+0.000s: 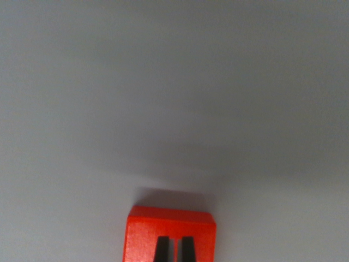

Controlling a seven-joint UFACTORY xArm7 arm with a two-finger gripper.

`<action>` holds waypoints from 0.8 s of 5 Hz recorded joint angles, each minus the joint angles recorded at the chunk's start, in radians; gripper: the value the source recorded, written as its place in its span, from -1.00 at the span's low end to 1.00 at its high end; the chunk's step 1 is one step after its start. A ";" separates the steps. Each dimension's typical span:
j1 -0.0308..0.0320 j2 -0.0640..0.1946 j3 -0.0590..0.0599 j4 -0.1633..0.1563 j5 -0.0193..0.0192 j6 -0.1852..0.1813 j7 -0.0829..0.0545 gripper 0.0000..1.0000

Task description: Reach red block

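Table was plain grey-white, filled nearly the whole wrist view, soft shadow across the middle. Red block sat at bottom centre, resting on the table, cut off by the lower edge, top face and front face both visible. Claw: two dark fingertips showed in front of the block's face, narrow gap between them, nothing gripped. Whether they touched the block, couldn't tell.

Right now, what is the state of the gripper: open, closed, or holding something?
Gripper: nearly closed, its two dark fingertips a narrow gap apart in front of the red block; whether they hold it cannot be told.
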State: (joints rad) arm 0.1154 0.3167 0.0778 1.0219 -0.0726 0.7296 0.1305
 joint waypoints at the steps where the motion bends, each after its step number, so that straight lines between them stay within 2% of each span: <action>1: 0.0000 0.000 0.000 0.000 0.0000 0.000 0.000 -1.00; 2: 0.0022 0.007 0.001 -0.012 -0.0023 -0.018 0.002 -1.00; 3: 0.0022 0.007 0.001 -0.012 -0.0023 -0.018 0.002 -1.00; 4: 0.0038 0.012 0.002 -0.020 -0.0039 -0.031 0.004 -1.00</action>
State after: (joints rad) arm 0.1192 0.3289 0.0794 1.0016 -0.0766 0.6990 0.1343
